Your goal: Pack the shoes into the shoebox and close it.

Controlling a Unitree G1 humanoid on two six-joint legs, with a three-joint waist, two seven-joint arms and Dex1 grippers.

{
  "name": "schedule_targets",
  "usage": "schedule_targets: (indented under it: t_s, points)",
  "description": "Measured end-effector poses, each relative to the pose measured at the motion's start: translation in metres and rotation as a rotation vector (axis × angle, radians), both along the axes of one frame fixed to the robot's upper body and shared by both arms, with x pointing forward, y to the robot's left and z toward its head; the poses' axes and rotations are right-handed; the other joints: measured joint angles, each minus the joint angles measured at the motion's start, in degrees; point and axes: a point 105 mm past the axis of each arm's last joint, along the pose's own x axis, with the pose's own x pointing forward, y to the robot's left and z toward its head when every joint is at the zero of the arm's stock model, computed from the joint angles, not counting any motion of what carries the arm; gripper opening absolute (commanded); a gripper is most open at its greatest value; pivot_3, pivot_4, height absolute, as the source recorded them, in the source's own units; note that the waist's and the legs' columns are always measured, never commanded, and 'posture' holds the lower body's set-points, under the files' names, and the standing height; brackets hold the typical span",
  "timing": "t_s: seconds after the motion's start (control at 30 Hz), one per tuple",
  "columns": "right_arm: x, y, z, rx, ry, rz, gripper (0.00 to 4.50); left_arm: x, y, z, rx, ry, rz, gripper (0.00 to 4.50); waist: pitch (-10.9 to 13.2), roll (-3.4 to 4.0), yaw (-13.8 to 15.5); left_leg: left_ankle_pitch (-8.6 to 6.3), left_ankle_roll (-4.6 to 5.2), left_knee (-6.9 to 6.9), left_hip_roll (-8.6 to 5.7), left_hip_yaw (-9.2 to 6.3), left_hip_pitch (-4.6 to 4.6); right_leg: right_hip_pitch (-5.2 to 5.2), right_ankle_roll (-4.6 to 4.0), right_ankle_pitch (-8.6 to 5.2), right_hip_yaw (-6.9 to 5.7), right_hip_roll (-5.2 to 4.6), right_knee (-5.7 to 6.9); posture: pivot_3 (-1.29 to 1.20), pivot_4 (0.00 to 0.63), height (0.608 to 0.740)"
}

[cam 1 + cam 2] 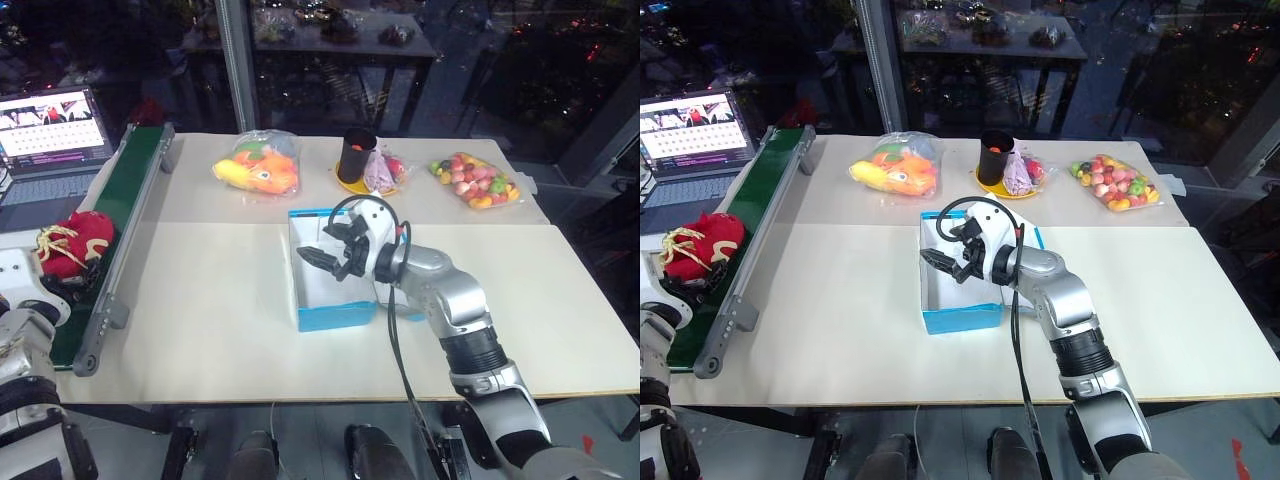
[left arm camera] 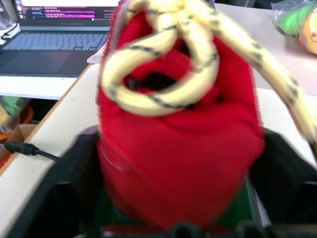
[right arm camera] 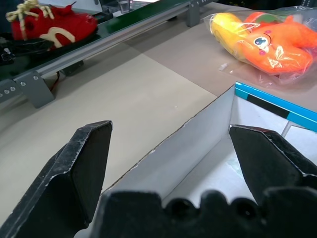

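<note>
Red shoe (image 2: 178,148) at nine o'clock — soft, light fabric; left fingers (image 2: 282,173) straddling it, grip unconfirmed. Right gripper (image 1: 325,250) spread open over shoebox (image 1: 335,318) — thin cardboard.

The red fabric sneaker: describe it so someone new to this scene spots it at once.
Start at the long green conveyor belt along the table's left edge. At its left side lies the red fabric sneaker, near the open laptop. Its cream-yellow laces distinguish it from the bagged toys.
</note>
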Motion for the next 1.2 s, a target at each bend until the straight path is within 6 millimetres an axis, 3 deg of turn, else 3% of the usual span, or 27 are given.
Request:
schedule_targets:
  t_s: [0.03, 0.17, 0.27, 0.4, 0.5, 0.63, 0.8, 0.9, 1.17, 1.2]
  points:
    - [0.000, -0.001, 0.000, -0.002, 0.000, -0.005, 4.50, 0.002, -0.002, 0.000, -0.001, 0.000, -0.007, 2.63, 0.0, 0.00, 0.2, 0.00, 0.00, 0.00, 0.00, 0.00, -0.01, 0.00, 0.00, 0.00, -0.01, 0.00, 0.01, 0.00, 0.150, 0.733]
    - [0.001, -0.006, 0.003, -0.009, -0.005, -0.019, 4.50, 0.021, -0.030, 0.013, -0.015, -0.042, -0.099, 2.63, 0.0, -0.04, 1.0, 0.03, -0.05, 0.01, 0.00, 0.00, -0.06, 0.00, 0.02, 0.01, -0.02, -0.01, -0.01, 0.00, 0.150, 0.733]
    - [0.002, -0.006, 0.016, 0.102, 0.032, -0.028, 4.50, 0.044, -0.076, 0.052, -0.017, -0.155, -0.242, 2.63, 0.1, -0.14, 1.3, 0.05, -0.08, 0.04, 0.00, -0.04, -0.19, -0.05, 0.01, 0.04, -0.06, -0.01, -0.02, 0.00, 0.150, 0.733]
    - [0.004, -0.003, 0.073, 0.466, 0.082, -0.010, 4.50, 0.059, -0.153, 0.134, -0.022, -0.379, -0.462, 2.63, 0.1, -0.15, 1.1, 0.07, -0.09, 0.05, 0.00, -0.06, -0.54, -0.40, -0.04, 0.19, -0.04, -0.01, 0.02, 0.00, 0.150, 0.733]
    - [0.004, -0.012, 0.117, 0.767, 0.137, 0.025, 4.50, 0.059, -0.203, 0.165, -0.015, -0.445, -0.601, 2.63, 0.1, -0.14, 0.8, 0.05, -0.08, 0.03, -0.01, -0.06, -0.53, -0.40, -0.05, 0.20, -0.04, -0.02, 0.04, 0.00, 0.150, 0.733]
    - [0.013, -0.045, 0.151, 1.094, 0.227, 0.021, 4.50, 0.065, -0.260, 0.180, -0.057, -0.447, -0.755, 2.63, 0.1, -0.13, 0.8, 0.05, -0.07, 0.01, -0.02, -0.06, -0.56, -0.42, -0.05, 0.20, -0.04, -0.02, 0.02, 0.00, 0.150, 0.733]
    - [0.019, -0.061, 0.152, 1.206, 0.312, -0.016, 4.50, 0.062, -0.302, 0.203, -0.070, -0.486, -0.881, 2.63, 0.2, 0.02, -0.5, 0.05, -0.05, 0.01, -0.03, -0.05, -0.65, -0.49, -0.05, 0.20, -0.02, -0.01, 0.01, 0.00, 0.150, 0.733]
    - [0.019, -0.063, 0.152, 1.206, 0.319, -0.032, 4.50, 0.057, -0.330, 0.201, -0.089, -0.470, -0.976, 2.63, 0.2, 0.06, -0.7, 0.05, -0.03, 0.01, -0.03, -0.06, -0.72, -0.55, -0.05, 0.20, -0.01, 0.00, 0.00, 0.00, 0.150, 0.733]
    - [0.020, -0.064, 0.143, 1.155, 0.306, -0.103, 4.50, 0.053, -0.353, 0.188, -0.101, -0.399, -1.060, 2.63, 0.2, 0.14, -1.0, 0.06, 0.00, 0.02, -0.04, -0.07, -0.78, -0.60, -0.04, 0.20, -0.01, 0.00, 0.02, 0.00, 0.150, 0.733]
    - [0.021, -0.065, 0.141, 1.146, 0.305, -0.121, 4.24, 0.051, -0.357, 0.188, -0.100, -0.400, -1.073, 2.62, 0.2, 0.14, -1.0, 0.07, 0.00, 0.02, -0.05, -0.06, -0.80, -0.61, -0.03, 0.20, -0.01, -0.01, 0.01, 0.00, 0.150, 0.733]
